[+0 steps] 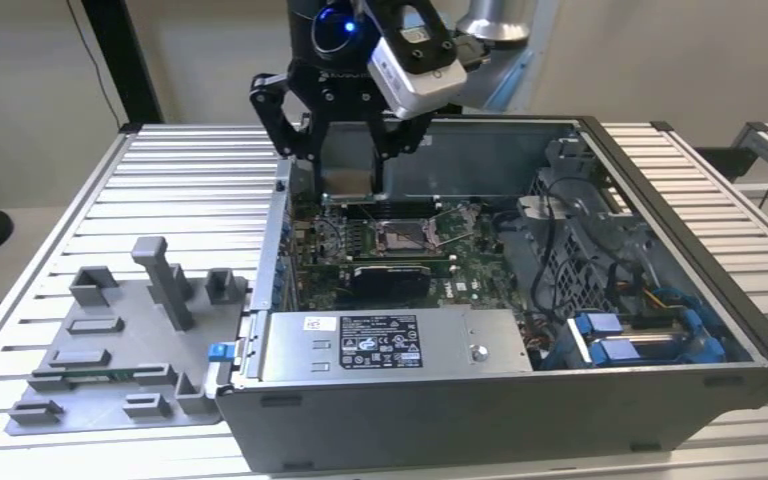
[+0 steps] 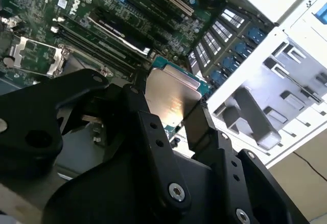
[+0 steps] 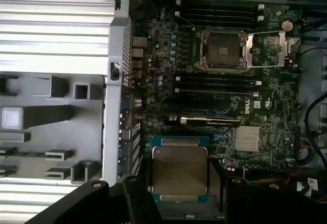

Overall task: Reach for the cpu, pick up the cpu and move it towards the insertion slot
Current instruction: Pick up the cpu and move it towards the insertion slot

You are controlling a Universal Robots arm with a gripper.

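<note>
Open computer case seen from high in front in the exterior view, motherboard looked down on closely in both wrist views, insertion slot shared by all.

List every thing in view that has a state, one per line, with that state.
Black pincer: shut on the cpu, above the open case.
Pale silver square cpu: held, lifted, clear of the board.
Silver-framed square insertion slot: empty, its retaining frame swung open.
Dark grey metal computer case: side panel off, lying flat.
Grey plastic fixture plate: lying beside the case.
</note>
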